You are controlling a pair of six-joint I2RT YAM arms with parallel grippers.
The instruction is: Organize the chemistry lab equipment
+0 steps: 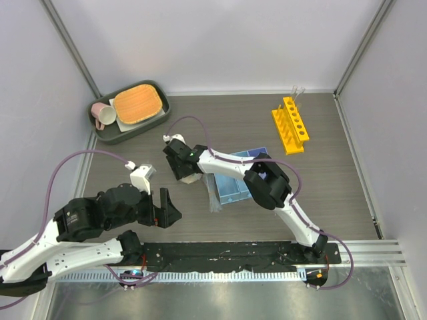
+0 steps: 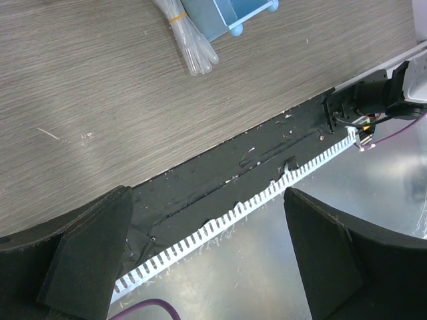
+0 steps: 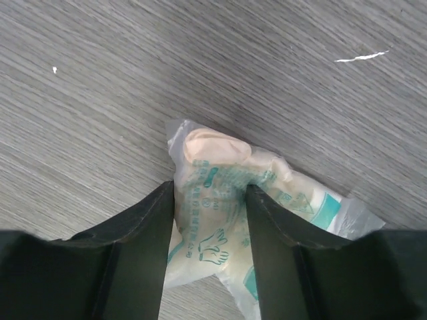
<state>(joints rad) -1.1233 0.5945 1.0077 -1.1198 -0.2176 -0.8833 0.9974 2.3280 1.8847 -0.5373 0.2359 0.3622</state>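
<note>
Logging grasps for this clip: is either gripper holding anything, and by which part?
The right gripper pinches a plastic glove packet near one end, between its fingers. The left gripper holds nothing.

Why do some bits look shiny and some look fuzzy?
Top external view: evenly lit and sharp, with pale glare on the metal ledge. Left wrist view: that ledge shines again, and the close black left fingers look soft-edged. Right wrist view: the glove packet and wood grain are sharp with a little plastic sheen; the right fingers blur toward the bottom edge.

The plastic packet (image 3: 267, 177) bears a teal hands pictogram; lettering unreadable.
</note>
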